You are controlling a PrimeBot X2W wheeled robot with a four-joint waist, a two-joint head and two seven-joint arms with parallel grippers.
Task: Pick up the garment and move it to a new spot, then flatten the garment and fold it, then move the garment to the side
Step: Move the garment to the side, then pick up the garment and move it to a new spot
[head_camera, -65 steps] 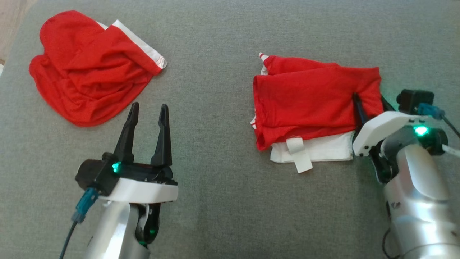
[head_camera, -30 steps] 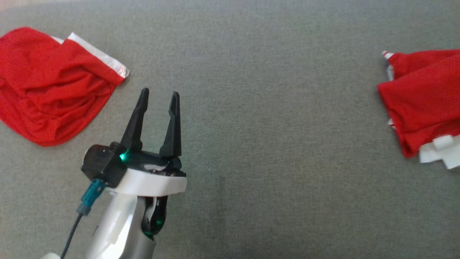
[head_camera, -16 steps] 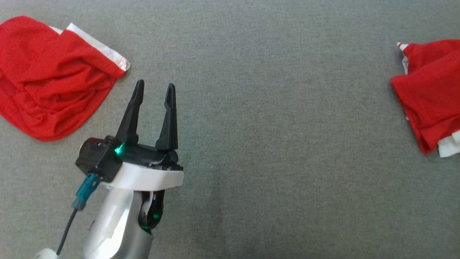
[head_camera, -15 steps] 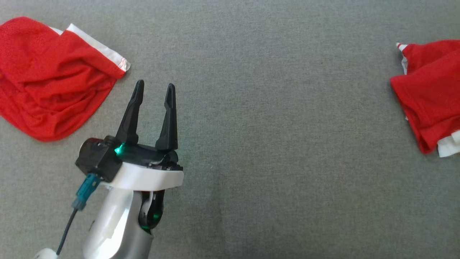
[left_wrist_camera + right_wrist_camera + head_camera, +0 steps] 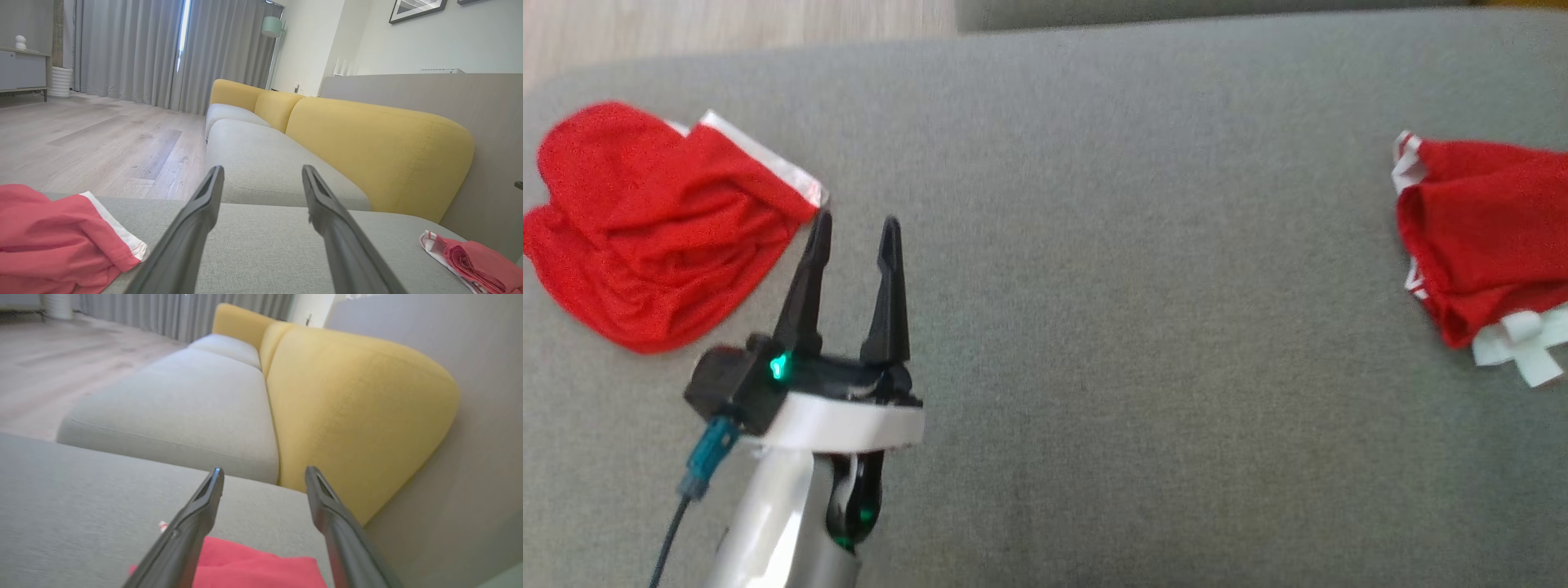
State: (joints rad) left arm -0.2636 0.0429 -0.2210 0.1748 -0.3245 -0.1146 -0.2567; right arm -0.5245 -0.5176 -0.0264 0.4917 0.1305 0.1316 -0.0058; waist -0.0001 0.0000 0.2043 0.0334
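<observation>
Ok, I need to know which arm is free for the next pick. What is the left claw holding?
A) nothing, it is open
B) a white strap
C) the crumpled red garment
A: the left claw stands open with bare grey cushion between its fingers, and the crumpled red garment lies beside it, outside the gap.

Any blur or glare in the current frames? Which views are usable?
Head view: slightly soft, edges of the folded garment smeared, light even, no glare. Left wrist view: sharp, wide-angle bend, bright slit between the curtains. Right wrist view: blurred throughout, yellow backrest soft; least usable.
</observation>
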